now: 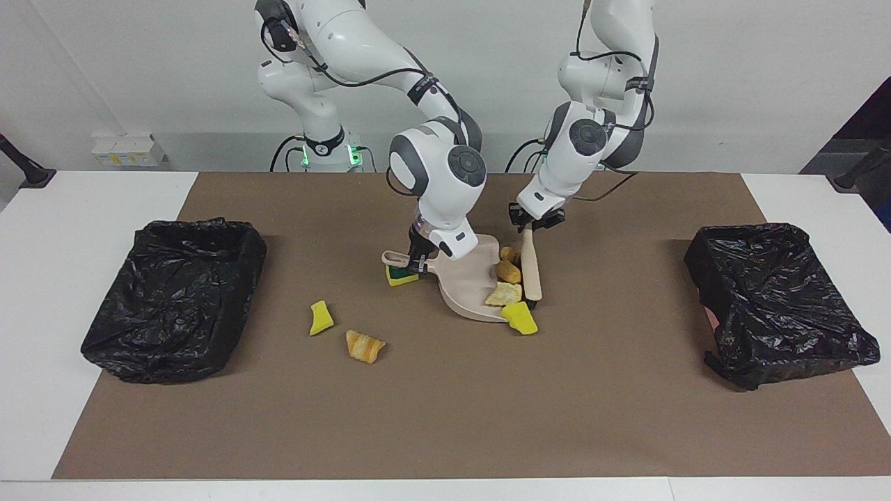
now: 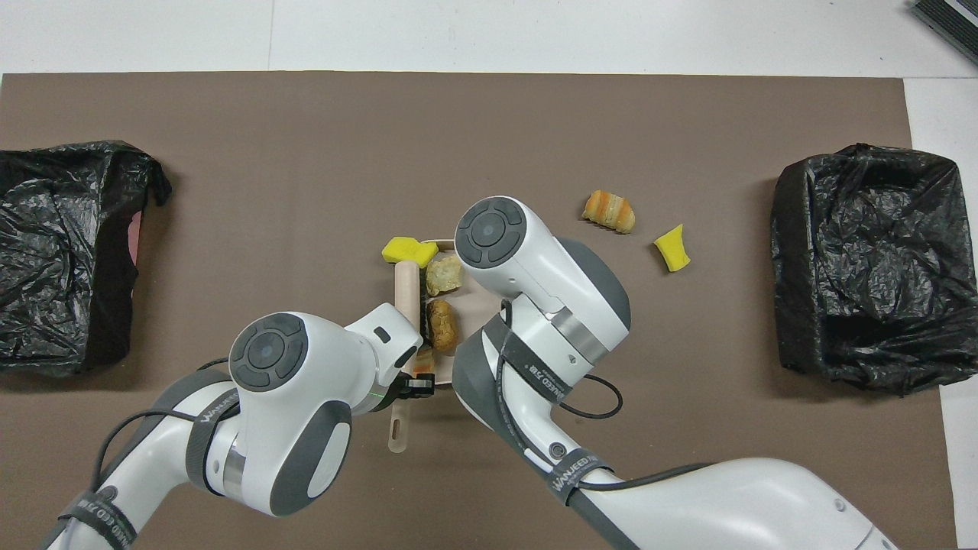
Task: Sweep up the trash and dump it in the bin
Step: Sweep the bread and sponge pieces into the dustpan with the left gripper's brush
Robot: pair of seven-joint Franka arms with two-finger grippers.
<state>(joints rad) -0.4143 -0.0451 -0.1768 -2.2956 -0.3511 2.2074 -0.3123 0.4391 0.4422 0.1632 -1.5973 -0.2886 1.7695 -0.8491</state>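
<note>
Trash scraps (image 1: pixel 506 273) crowd the mouth of the beige dustpan (image 1: pixel 470 285), three lying in it and a yellow sponge bit (image 1: pixel 520 319) on the mat at its lip. Left gripper (image 1: pixel 534 224) is clamped on the brush (image 1: pixel 531 270) handle, brush head against the scraps. Right gripper (image 1: pixel 418 259) pinches the dustpan handle, a yellow-green sponge (image 1: pixel 401 276) just beside it. Two more scraps, a yellow wedge (image 1: pixel 320 317) and a bread chunk (image 1: pixel 364 345), lie toward the right arm's end, near a black-lined bin (image 1: pixel 174 298); another bin (image 1: pixel 776 299) sits at the left arm's end

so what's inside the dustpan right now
In the dustpan: a pale bread chunk and a golden one at its mouth. The yellow sponge bit lies just outside. The right arm hides the rest.
</note>
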